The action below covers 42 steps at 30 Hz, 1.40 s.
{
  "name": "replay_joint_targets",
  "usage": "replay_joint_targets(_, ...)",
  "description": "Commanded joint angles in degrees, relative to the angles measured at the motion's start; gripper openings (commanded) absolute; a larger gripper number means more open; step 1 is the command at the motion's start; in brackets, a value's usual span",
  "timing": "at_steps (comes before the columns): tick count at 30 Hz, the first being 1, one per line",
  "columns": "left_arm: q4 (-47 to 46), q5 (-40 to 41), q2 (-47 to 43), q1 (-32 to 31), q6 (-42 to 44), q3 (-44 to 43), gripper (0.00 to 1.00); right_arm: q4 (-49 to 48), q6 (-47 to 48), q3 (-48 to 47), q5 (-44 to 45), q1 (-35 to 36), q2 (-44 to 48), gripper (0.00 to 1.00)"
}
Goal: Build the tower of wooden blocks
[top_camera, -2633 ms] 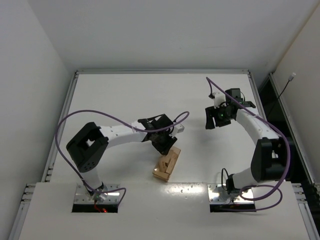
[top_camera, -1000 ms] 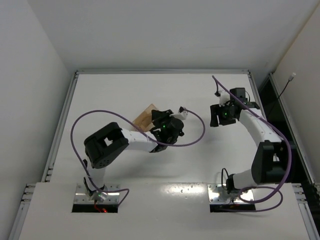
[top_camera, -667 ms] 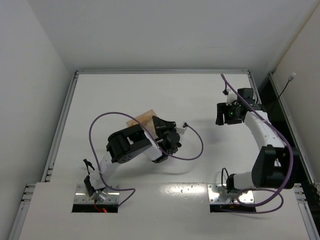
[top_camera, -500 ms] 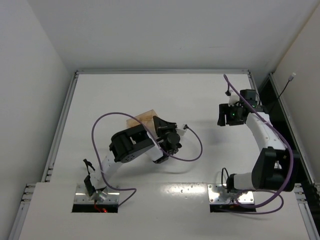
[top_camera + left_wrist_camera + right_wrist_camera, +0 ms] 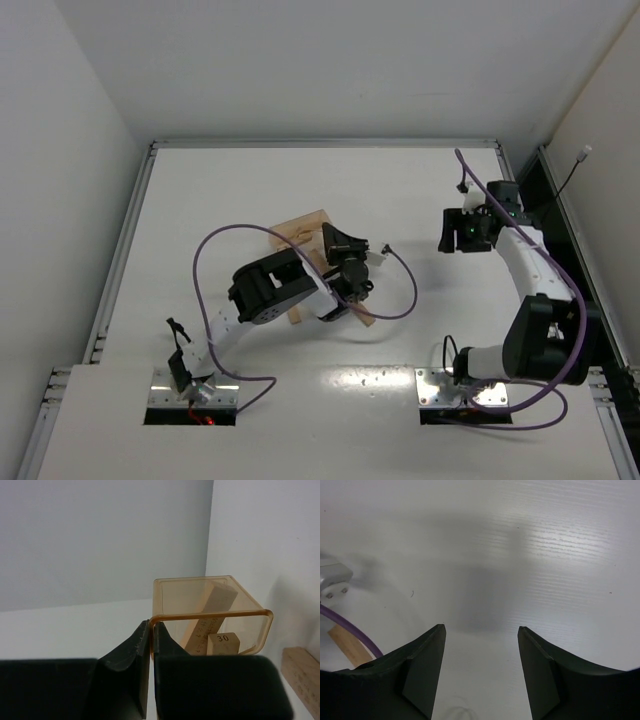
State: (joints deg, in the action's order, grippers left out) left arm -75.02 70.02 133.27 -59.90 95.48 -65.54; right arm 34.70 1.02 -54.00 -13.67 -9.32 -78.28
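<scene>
While left claw point(image 5: 151, 639) clamps amber sleeve point(image 5: 180, 597) wall, wood blocks point(image 5: 220, 597) sit inside it, just beyond; right claw point(image 5: 480, 652) apart.

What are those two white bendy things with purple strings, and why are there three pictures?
They are two robot arms bolted to a white table. The purple strings are their cables. The big picture comes from a camera up above. The other two come from little cameras on each arm's wrist, so you see the black fingers up close. The left gripper is pinched shut on the wall of a see-through orange box with wood blocks inside it. Another loose block lies on the table nearby. The right gripper is open and holds nothing.
</scene>
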Motion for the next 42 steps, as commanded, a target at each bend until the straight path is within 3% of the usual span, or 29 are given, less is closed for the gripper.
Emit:
replay_joint_targets(1, -31.32, 0.20, -0.46, -1.79, 2.42, -1.70, 0.00, -1.39, -0.75, 0.55, -1.36, -0.70, 1.46, 0.56)
replay_joint_targets(7, -30.20, 4.06, -5.64, -6.63, 1.22, 2.34, 0.00, -0.77, -0.23, 0.56, -2.06, -1.75, 0.94, 0.56)
replay_joint_targets(16, -30.80, 3.73, -11.90, -8.92, 1.04, 7.34, 0.00, -0.16, -0.23, 0.03, -2.68, -2.28, 0.94, 0.56)
replay_joint_targets(17, -27.75, 1.55, -7.11, -4.13, -3.68, 6.57, 0.00, -0.16, -0.23, 0.03, -3.72, -2.28, -0.63, 0.56)
replay_joint_targets(18, -31.55, 0.83, -3.58, -2.52, 1.06, 4.21, 0.00, -0.16, -0.23, -1.01, -3.73, -2.28, -1.25, 0.56)
replay_joint_targets(20, -31.59, 1.70, -1.70, -0.49, 1.90, -0.72, 0.00, 0.45, -0.23, -2.07, -3.73, -2.28, -2.48, 0.56)
replay_joint_targets(32, -31.06, 3.20, -14.18, -7.25, 2.00, 4.45, 0.00, 0.55, -0.23, -1.46, -3.74, -2.28, -1.88, 0.56)
replay_joint_targets(34, -29.66, 2.41, -11.82, -4.89, -0.80, 4.45, 0.00, 0.55, -0.23, -0.85, -3.73, -2.28, -1.88, 0.56)
replay_joint_targets(37, -31.41, 0.82, -3.38, 0.03, 1.46, -0.81, 0.00, 0.72, -0.23, -1.63, -3.73, -2.28, -2.40, 0.56)
replay_joint_targets(42, -31.41, 2.92, -7.40, -0.04, 1.46, -1.61, 0.00, 1.25, -0.23, -1.64, -3.73, -2.28, -1.88, 0.56)
